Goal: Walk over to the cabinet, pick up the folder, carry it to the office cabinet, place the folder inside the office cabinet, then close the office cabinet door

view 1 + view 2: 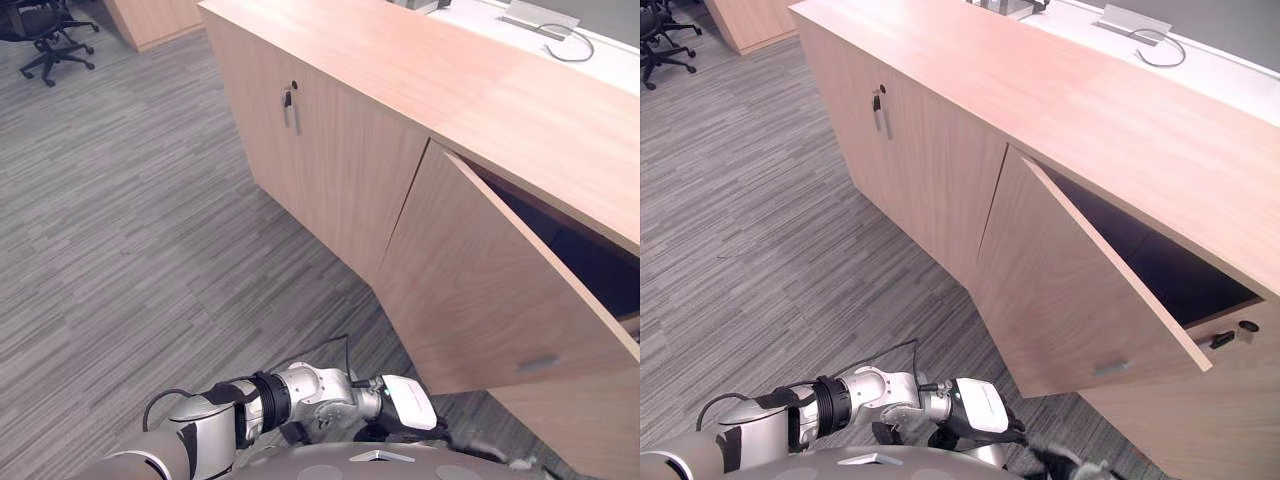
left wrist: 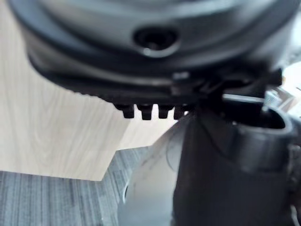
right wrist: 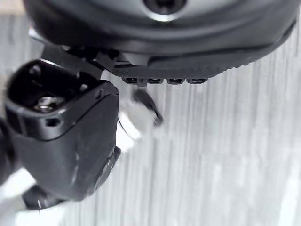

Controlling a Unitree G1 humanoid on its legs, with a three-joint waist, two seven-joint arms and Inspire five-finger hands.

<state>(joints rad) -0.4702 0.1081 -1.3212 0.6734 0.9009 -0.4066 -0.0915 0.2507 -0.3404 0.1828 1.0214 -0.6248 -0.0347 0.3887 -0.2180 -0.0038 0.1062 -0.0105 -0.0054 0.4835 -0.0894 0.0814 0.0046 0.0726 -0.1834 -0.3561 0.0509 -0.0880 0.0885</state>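
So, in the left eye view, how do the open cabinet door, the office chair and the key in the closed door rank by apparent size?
1. open cabinet door, largest.
2. office chair, though it stands far off and is cropped by the edge.
3. key, smallest.

no legible text, no labels, no numbers
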